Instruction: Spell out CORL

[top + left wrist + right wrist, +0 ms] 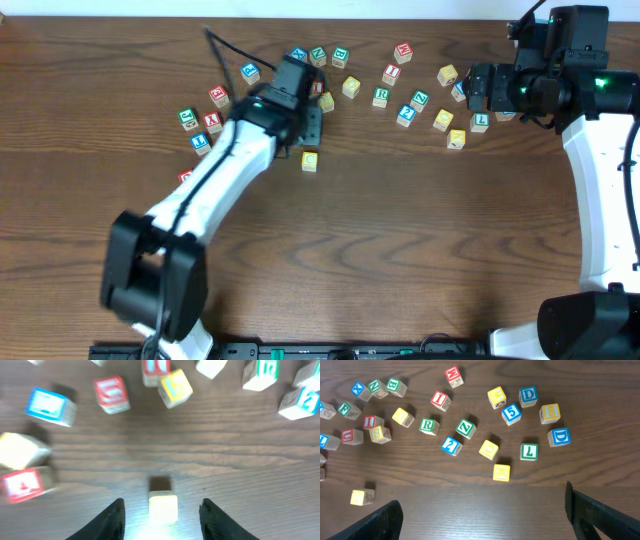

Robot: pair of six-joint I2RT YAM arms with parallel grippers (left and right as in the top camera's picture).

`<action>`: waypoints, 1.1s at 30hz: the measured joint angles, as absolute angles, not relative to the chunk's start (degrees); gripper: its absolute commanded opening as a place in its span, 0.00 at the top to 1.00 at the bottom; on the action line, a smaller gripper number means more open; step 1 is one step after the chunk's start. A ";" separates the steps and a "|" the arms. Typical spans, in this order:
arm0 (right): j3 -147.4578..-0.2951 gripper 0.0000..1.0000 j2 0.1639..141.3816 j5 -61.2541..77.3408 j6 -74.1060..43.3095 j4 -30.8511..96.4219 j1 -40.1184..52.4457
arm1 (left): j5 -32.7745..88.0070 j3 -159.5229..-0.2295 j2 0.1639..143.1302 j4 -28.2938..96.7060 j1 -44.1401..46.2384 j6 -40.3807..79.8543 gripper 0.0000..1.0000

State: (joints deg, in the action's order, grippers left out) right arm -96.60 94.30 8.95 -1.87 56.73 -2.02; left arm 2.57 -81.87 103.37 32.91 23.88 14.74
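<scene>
A lone yellow block (309,160) lies on the wooden table in front of the scattered blocks; I cannot read its letter. In the left wrist view it (163,509) shows on the table between and below my open left gripper (162,501). Overhead, the left gripper (312,128) hovers just behind it. A green R block (427,425) and a green L block (529,451) lie among the others. My right gripper (485,525) is wide open and empty, held high over the right-hand blocks (478,88).
Several letter and number blocks lie in a band across the far table: a left group (200,120), a middle group (350,88) and a right group (445,120). Some sit under my left arm. The arm bases stand at the front left (150,290) and front right (590,320).
</scene>
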 measured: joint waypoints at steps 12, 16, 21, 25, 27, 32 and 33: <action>-96.57 0.01 94.30 11.88 -1.89 56.66 -1.72 | 2.39 -82.02 95.07 43.18 16.97 14.72 0.46; -96.31 0.01 94.30 12.60 -2.55 55.77 -0.32 | 2.37 -82.02 94.80 45.47 15.86 14.72 0.46; -95.26 0.01 94.41 13.32 -2.96 55.61 3.84 | 2.37 -82.02 94.80 46.63 15.75 14.72 0.46; -95.24 0.01 95.92 13.63 -4.10 55.61 6.46 | 2.37 -82.06 94.80 47.81 15.75 14.72 0.46; -95.22 0.03 97.17 13.72 -5.10 55.55 7.09 | 2.37 -82.32 94.80 48.56 15.75 14.72 0.46; -95.46 0.07 100.22 13.67 -7.51 56.16 8.67 | 0.36 -87.22 94.80 52.53 15.68 14.72 0.46; -96.12 0.07 100.90 13.69 -7.73 57.04 8.99 | -0.34 -88.75 94.80 53.56 15.55 14.72 0.46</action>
State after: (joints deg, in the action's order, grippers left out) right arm -96.12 100.90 13.69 -7.73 57.04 8.99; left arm -0.34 -88.75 94.80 53.56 15.55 14.72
